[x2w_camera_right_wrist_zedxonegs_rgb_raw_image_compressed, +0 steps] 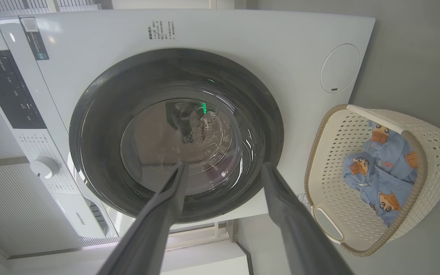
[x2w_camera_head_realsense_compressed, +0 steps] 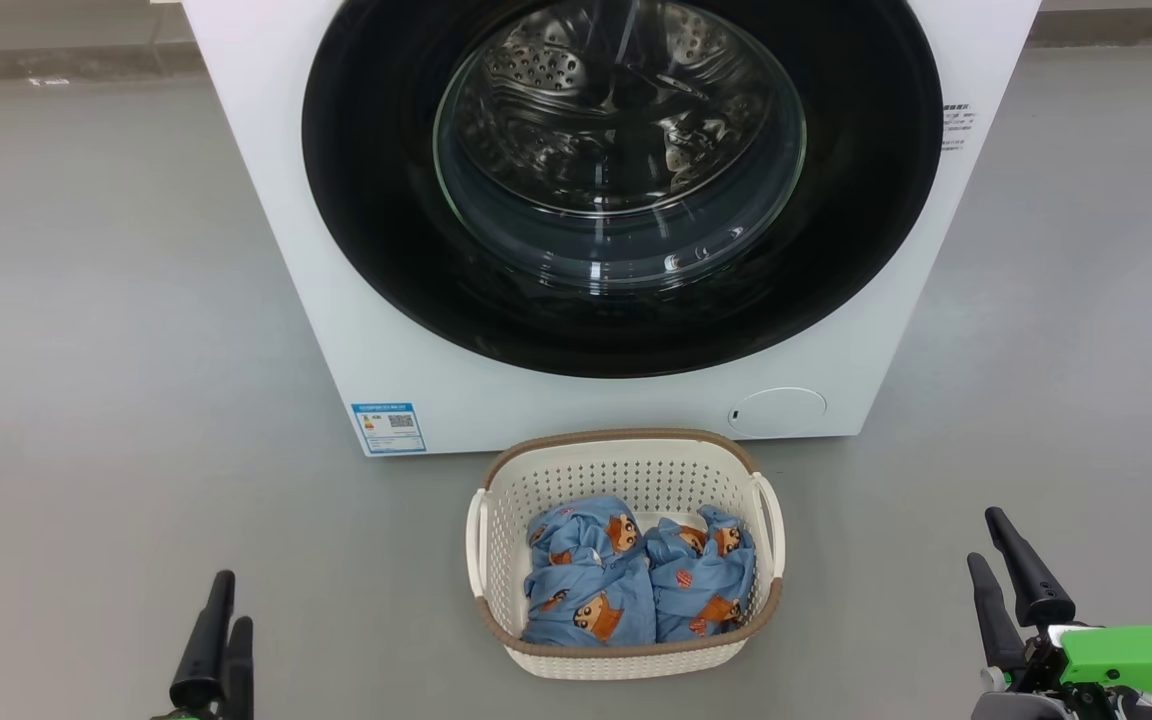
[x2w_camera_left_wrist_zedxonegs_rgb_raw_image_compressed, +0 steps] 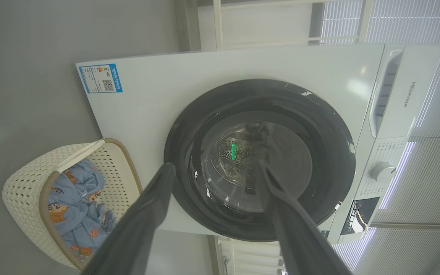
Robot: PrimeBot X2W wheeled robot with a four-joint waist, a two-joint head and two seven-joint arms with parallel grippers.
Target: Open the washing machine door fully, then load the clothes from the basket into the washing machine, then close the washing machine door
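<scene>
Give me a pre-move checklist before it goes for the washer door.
1. Washing machine door fully open: not ok, it sits shut against the front of the washing machine.
2. Left gripper open and empty: ok.
3. Right gripper open and empty: ok.
4. Clothes both in the basket: ok, lying side by side.
5. Basket out of the door's swing: cannot tell, it stands on the floor close to the machine's front, below the door.
6. Handle or grip point on the door found: cannot tell, none stands out on the black rim.
</scene>
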